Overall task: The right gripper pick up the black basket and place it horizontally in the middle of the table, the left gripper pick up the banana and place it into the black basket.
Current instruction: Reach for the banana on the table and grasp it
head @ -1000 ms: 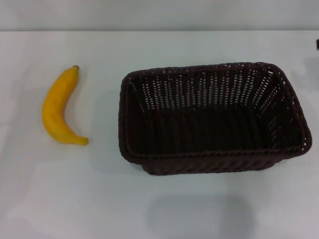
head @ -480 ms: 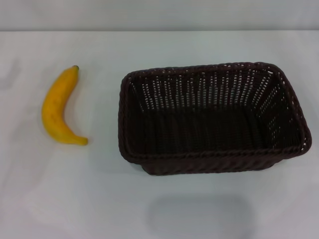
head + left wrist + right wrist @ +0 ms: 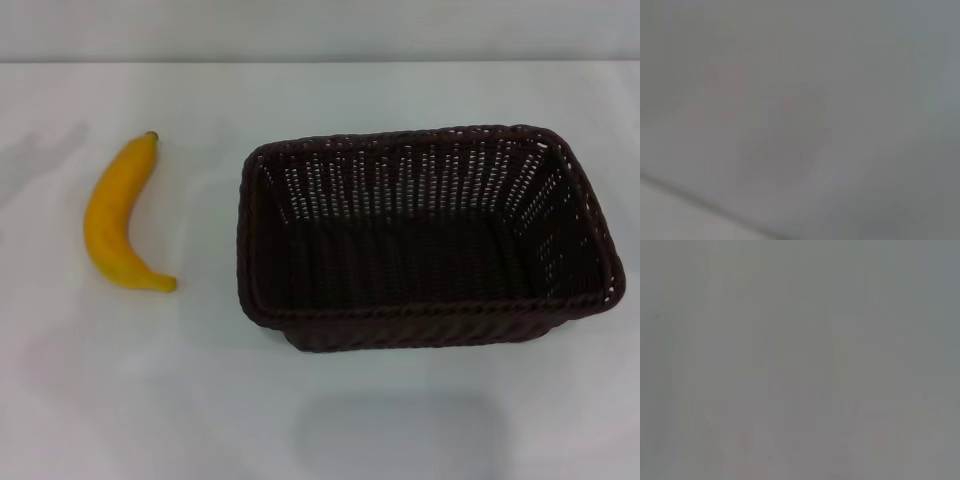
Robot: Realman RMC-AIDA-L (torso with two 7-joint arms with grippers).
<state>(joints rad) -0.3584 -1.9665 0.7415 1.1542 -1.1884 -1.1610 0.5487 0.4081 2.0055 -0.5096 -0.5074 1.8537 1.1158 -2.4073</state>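
Note:
In the head view the black basket point(image 3: 425, 235) lies lengthwise across the white table point(image 3: 200, 400), right of centre, open side up and empty. The banana point(image 3: 115, 215) lies on the table to the basket's left, stem end pointing toward me and to the right, apart from the basket. Neither gripper shows in any view. Both wrist views show only a plain grey surface, with a dark slanting line in the left one. A faint shadow lies on the table at the far left near the banana.
The table's far edge point(image 3: 320, 62) runs across the top of the head view. A faint rectangular shadow point(image 3: 400, 435) lies on the table in front of the basket.
A small dark piece at the right edge a second ago has left the view. A faint shadow has grown on the table at the far left. Basket and banana have not moved.

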